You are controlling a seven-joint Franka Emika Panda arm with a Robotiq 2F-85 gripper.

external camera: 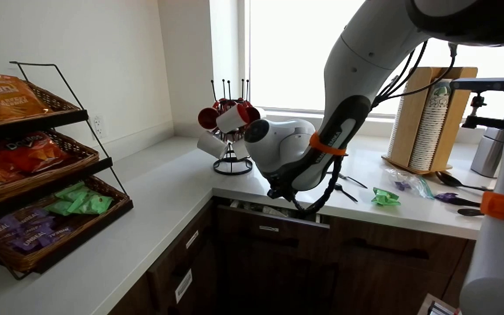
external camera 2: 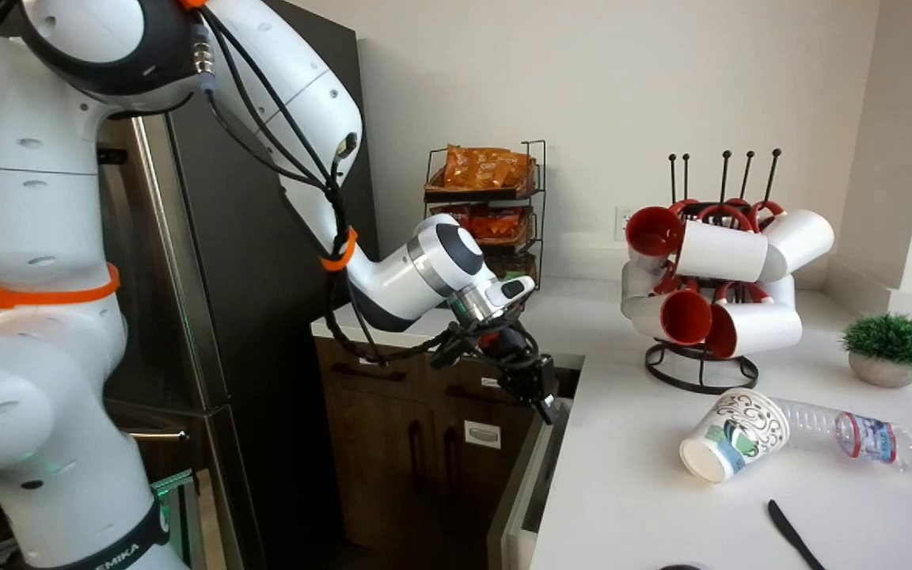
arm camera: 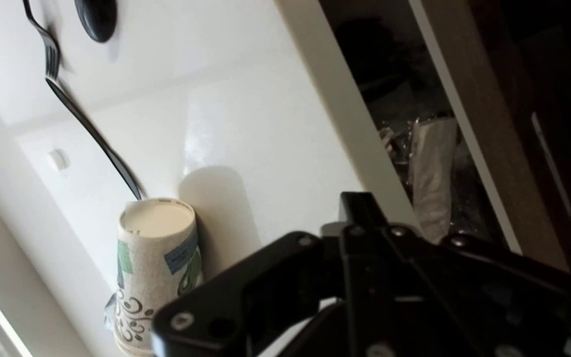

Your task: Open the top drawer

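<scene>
Pincer (external camera 2: pixel 549 410) slants down — arm (external camera 2: pixel 424 273) bent — near the open top drawer (external camera: pixel 243 224).

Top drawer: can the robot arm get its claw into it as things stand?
Probably yes: the top drawer stands partly open with the claw right at its opening, and nothing visible blocks it, though clearance from the countertop edge is unclear.

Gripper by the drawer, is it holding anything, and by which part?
Nothing seems held: the gripper looks shut, with nothing from the drawer between its jaws.
</scene>
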